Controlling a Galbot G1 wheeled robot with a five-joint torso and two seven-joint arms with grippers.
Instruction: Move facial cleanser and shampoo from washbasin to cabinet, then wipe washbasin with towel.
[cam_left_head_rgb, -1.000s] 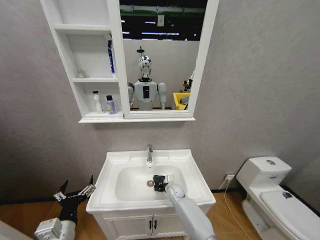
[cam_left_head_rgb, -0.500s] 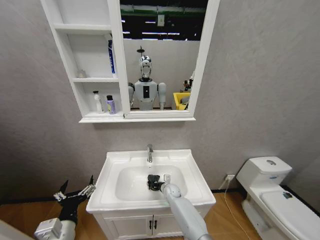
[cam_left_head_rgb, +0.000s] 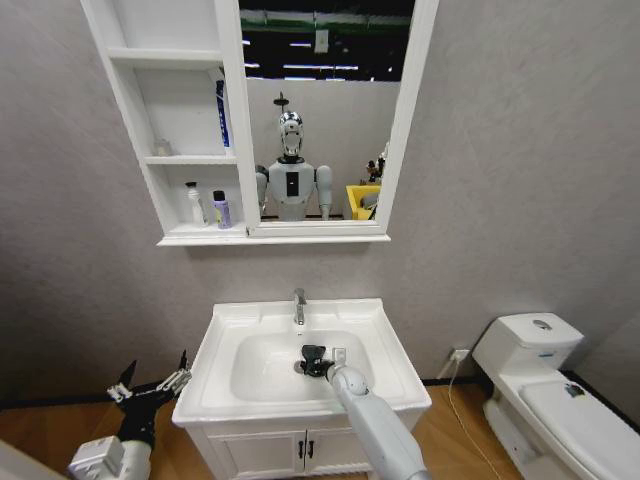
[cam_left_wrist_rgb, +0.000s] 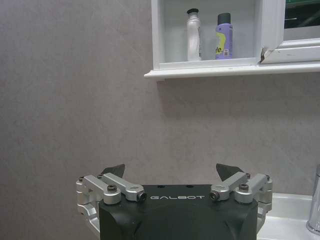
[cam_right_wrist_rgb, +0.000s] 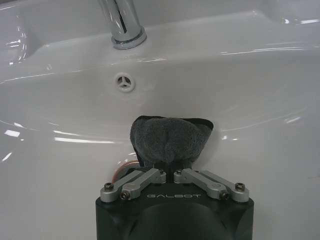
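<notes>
The left gripper hangs low beside the washbasin, its two fingers spread apart. In the rounded rectangular bowl, the right gripper is clamped on one dark towel, pressed to the ceramic before one faucet. Beyond, the cabinet holds two bottles on its lowest shelf.

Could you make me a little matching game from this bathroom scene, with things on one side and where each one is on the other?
Things:
1. small dark grey folded towel
2. purple bottle with a black cap
3. left gripper
4. chrome faucet

Places:
A. bottom shelf of the white wall cabinet
B. back rim of the white ceramic washbasin
C. low beside the washbasin, fingers apart
D. inside the bowl, pinched by the right gripper

Pairs: 1-D, 2-A, 3-C, 4-B
</notes>
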